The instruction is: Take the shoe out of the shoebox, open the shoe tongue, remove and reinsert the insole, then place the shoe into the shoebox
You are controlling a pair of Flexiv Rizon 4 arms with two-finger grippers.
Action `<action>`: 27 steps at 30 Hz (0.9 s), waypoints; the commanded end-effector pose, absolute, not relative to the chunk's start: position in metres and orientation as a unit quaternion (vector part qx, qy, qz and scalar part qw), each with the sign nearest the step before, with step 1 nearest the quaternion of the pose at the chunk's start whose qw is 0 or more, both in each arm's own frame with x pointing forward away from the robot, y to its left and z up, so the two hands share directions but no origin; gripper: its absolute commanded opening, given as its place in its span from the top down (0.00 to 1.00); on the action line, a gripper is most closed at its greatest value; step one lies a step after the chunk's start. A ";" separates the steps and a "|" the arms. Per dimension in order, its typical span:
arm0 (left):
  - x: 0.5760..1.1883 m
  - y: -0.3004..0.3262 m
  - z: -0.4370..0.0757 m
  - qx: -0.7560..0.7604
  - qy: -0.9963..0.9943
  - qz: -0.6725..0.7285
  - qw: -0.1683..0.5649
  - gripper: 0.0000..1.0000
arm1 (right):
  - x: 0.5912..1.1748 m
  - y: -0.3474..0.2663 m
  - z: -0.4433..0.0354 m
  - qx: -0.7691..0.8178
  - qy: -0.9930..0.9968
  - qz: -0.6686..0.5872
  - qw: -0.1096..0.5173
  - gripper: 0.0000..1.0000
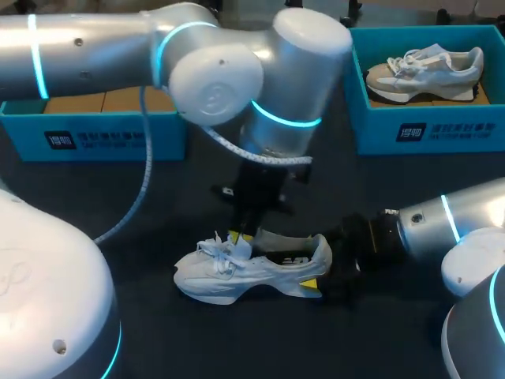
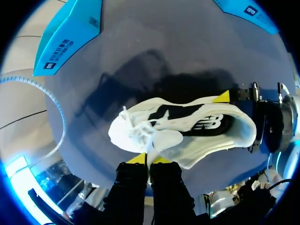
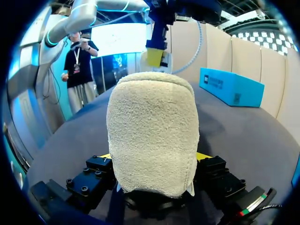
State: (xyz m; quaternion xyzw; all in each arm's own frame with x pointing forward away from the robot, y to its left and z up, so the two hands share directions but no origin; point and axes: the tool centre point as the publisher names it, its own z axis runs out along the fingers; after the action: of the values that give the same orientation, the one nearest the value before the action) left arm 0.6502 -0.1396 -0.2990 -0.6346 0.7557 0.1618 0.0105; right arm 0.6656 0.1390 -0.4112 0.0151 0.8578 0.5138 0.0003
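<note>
The white mesh running shoe (image 1: 252,268) is sitting on its sole on the dark bench (image 1: 158,237), toe pointing toward my left. It is out of the open teal cardboard shoebox (image 1: 102,138), which is standing well behind it.

The left arm (image 1: 213,79) is hanging over the lacing. Its jaws are standing almost closed and seem to be pinching the top edge of the padded white tongue (image 2: 165,139) between the yellow tips. The right arm (image 1: 442,225) is sitting low at the heel end. Its jaws are standing wide, pressing on both sides of the fuzzy beige heel (image 3: 152,136) and gripping the shoe there.

Judging by this, the tongue-opening step is underway. Doing it well is calling for the right jaws to be pinning the heel firmly against the bench. The left jaws should be drawing the tongue up and forward toward the toe, since a straight upward pull is risking lifting the whole shoe. The loose white laces (image 2: 136,123) are lying close to the pinch, so a lace caught alongside is likely tightening the throat rather than opening it.
</note>
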 end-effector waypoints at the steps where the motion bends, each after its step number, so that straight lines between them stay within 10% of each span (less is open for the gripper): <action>1: 0.654 -0.097 -0.286 -0.652 0.744 0.022 -0.144 1.00 | 0.665 0.140 -0.410 0.015 0.859 0.511 0.000 1.00; 27: 0.664 -0.029 -0.368 -0.648 0.735 -0.046 -0.195 0.97 | 0.665 0.140 -0.410 0.015 0.859 0.511 0.000 1.00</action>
State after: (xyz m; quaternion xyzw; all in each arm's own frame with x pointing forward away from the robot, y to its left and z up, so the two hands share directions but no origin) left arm 0.6685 -0.0406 -0.3621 -0.6475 0.7531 0.0457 -0.1068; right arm 0.6662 0.1413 -0.4092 0.0148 0.8575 0.5143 -0.0002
